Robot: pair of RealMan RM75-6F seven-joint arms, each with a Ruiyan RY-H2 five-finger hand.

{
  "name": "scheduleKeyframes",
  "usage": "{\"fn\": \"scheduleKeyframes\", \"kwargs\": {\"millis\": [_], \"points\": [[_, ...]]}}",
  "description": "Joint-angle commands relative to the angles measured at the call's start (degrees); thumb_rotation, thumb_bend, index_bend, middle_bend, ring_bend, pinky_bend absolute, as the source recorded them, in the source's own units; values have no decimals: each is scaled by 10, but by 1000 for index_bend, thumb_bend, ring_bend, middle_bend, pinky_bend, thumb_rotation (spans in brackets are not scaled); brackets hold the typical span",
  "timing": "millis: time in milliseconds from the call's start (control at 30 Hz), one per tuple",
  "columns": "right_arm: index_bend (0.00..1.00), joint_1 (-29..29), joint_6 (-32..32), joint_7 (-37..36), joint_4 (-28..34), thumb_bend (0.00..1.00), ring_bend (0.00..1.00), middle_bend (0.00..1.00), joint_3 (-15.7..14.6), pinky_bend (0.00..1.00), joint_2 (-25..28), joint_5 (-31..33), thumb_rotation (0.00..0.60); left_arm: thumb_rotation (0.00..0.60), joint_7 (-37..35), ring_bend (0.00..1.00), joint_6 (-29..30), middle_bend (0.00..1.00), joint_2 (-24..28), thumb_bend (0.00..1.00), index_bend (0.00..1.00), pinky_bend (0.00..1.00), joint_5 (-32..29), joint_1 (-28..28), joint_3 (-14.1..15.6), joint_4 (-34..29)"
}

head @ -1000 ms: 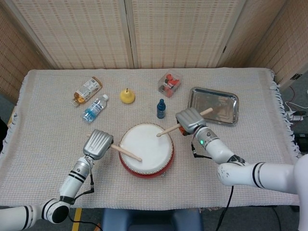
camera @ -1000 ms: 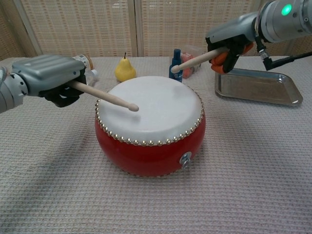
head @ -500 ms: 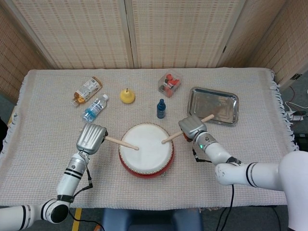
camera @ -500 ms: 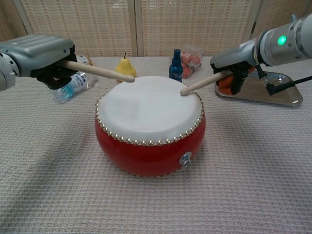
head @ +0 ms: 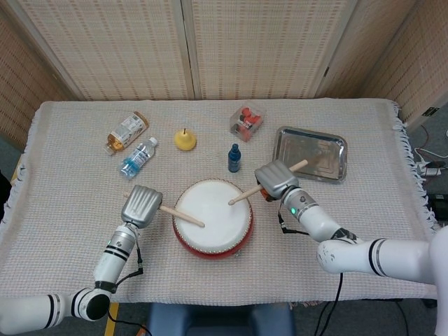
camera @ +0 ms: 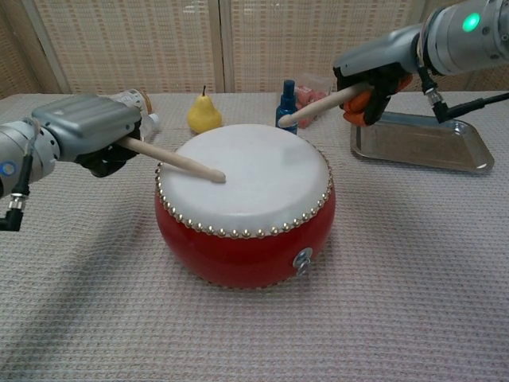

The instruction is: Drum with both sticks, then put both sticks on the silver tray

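Drumming mid-task, the left hand gripped its stick on the drum near the table's front edge; the right hand clutched a raised stick. The silver tray waited.

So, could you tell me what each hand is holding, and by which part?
Each grips a drumstick by its shaft: left hand its stick, right hand its stick.
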State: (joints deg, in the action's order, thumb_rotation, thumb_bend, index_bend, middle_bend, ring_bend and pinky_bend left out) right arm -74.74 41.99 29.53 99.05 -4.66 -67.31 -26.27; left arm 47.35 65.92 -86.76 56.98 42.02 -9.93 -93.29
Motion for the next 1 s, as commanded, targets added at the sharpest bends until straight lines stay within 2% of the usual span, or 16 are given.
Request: {"fn": "scheduleKeyframes", "kwargs": {"millis": [33,133,233,400,467,533,600,800,900,1000], "points": [[1000,-22,-8,59,-36,854,1000,1000,-43,1000,-43,49,600,600,-35,1000,32,1000,31,889,1000,1000,18,-12,-19,-34],[1000,-28,5,64,-36,854,1000,1000,-40,1000,-51,71,600,600,-58,1000,44,1000,51,889,1000,1000,34,-19,-25,-55],[1000,-22,24,45,-16,854,1000,1000,-16,1000,-33,51,600,600,-63,1000,40,1000,50,890,1000,1000,41,-18,-19,-55],[1000,-2,42,2,30,854,1000,1000,25,1000,11,2,600,600,-40,1000,9,1000,11,890,1000,1000,22,-3,2,-16],[1000,3,41,-5,34,854,1000,1000,31,1000,18,-7,600,600,-25,1000,-2,1000,-4,890,1000,1000,18,4,12,4],[1000,6,35,-5,27,854,1000,1000,31,1000,13,-10,600,600,-9,1000,-7,1000,-16,890,1000,1000,12,8,19,21],[1000,5,23,5,11,854,1000,1000,21,1000,-2,-5,600,600,-12,1000,5,1000,-14,890,1000,1000,10,5,13,18],[1000,-11,7,65,-41,854,1000,1000,-25,1000,-58,42,600,600,-63,1000,56,1000,31,889,1000,1000,45,-17,-10,-39],[1000,-13,16,64,-37,855,1000,1000,-19,1000,-58,50,600,600,-71,1000,58,1000,39,889,1000,1000,54,-19,-11,-49],[1000,-5,38,42,-12,855,1000,1000,7,1000,-36,26,600,600,-65,1000,42,1000,28,890,1000,1000,50,-13,-4,-40]]}}
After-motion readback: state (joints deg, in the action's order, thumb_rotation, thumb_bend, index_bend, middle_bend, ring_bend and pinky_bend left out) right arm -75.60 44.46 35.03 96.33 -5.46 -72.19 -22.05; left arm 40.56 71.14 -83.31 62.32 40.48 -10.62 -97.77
